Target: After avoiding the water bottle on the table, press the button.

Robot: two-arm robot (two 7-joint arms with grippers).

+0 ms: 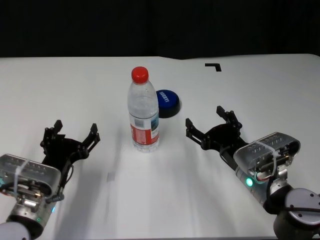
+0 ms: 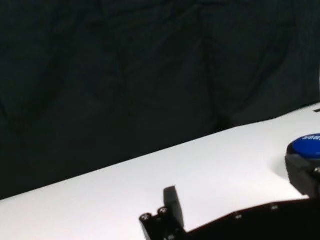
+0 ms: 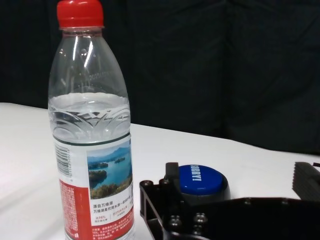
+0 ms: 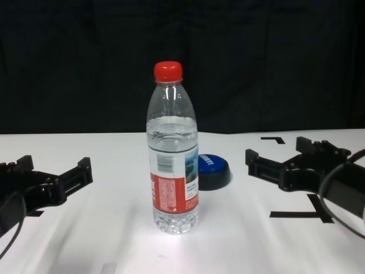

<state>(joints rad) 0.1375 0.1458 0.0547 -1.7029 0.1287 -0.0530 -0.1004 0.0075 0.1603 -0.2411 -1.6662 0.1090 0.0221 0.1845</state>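
The water bottle (image 1: 144, 111) stands upright mid-table, clear with a red cap and a red, white and blue label; the chest view (image 4: 173, 154) and right wrist view (image 3: 92, 130) show it too. Just behind it to the right sits the button (image 1: 168, 102), a low blue dome on a black base, also in the chest view (image 4: 213, 168) and both wrist views (image 3: 201, 180) (image 2: 306, 146). My right gripper (image 1: 211, 122) is open, right of the bottle and a little nearer than the button, touching neither. My left gripper (image 1: 71, 131) is open over the table (image 1: 75, 85) left of the bottle.
Black tape marks lie on the white table: a corner mark (image 1: 214, 66) at the far right and strips (image 4: 296, 214) near my right gripper. A dark curtain backs the table's far edge.
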